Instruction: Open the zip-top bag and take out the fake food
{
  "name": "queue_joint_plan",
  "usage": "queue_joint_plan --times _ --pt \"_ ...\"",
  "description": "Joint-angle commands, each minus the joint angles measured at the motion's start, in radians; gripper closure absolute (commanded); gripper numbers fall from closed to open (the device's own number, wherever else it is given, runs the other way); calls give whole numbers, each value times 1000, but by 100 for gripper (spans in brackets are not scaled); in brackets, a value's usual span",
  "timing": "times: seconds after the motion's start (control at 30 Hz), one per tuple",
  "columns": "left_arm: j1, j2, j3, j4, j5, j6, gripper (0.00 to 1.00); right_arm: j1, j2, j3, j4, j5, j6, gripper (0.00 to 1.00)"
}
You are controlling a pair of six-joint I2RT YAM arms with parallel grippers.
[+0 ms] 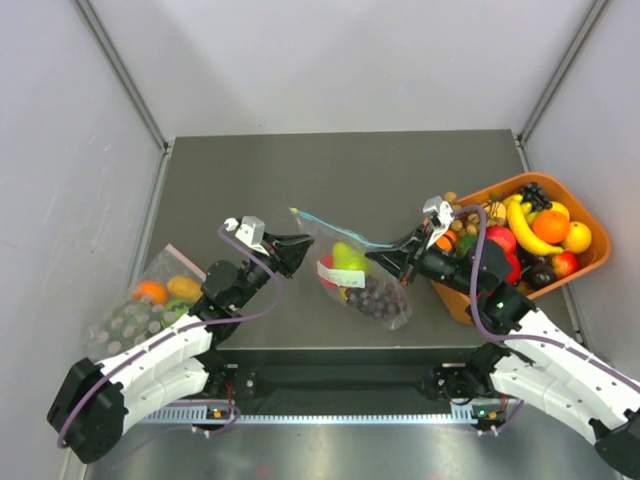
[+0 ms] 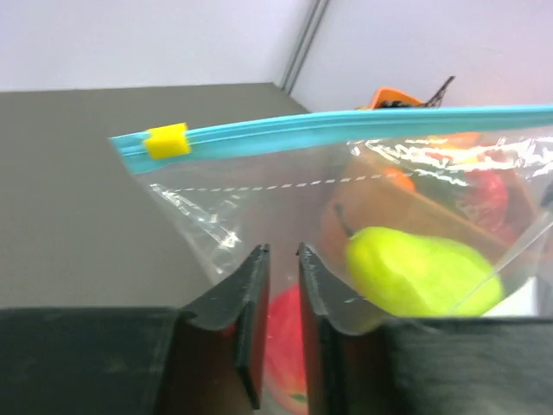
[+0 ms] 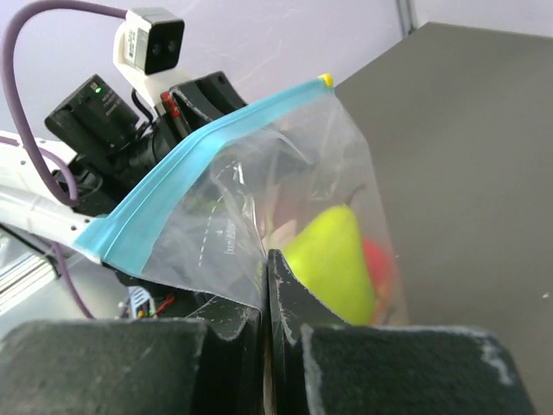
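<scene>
**Bag held between both hands, zip not yet opened**

The zip-top bag (image 1: 365,285) hung just beside the orange basket (image 1: 600,255), on the side toward the left arm. It was held up by its upper part over the bench (image 1: 350,170). Its teal zip strip (image 2: 346,125) looked pressed together along all its visible length. The yellow slider (image 2: 166,141) sat at the end farthest from the basket.

The fake food in view inside the bag was a lime-green fruit (image 2: 423,272), a red apple (image 2: 285,337) and a grape bunch (image 1: 375,298). No lemon could be made out. By this showing, opening the bag and taking out the fruit were both left to do.

The right hand (image 3: 266,259), on the bag's basket side, was clamped on the film below the strip. The left hand (image 2: 282,255), on the side away from the basket, had its fingers nearly together with a narrow gap. I cannot tell whether it gripped the film.
</scene>
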Motion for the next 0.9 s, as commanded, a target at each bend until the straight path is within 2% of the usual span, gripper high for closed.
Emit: queue_joint_plan --times 0.0,0.2,0.33,0.6,0.73,0.87 --pt "1 1 9 109 94 -33 72 -18 2 -20 152 -57 83 100" --pt "4 -7 -31 186 120 -91 48 -21 -10 -19 193 -79 115 100" --pt "10 17 -26 197 154 -99 42 -26 -12 -15 224 -131 150 100" --pt "12 37 -49 246 170 -125 42 -43 -21 -37 359 -211 275 100" --pt "12 44 -45 230 171 -123 40 -46 -36 -34 367 -222 289 100" --pt "12 56 -69 296 184 -148 38 -48 -38 -29 365 -245 295 100"
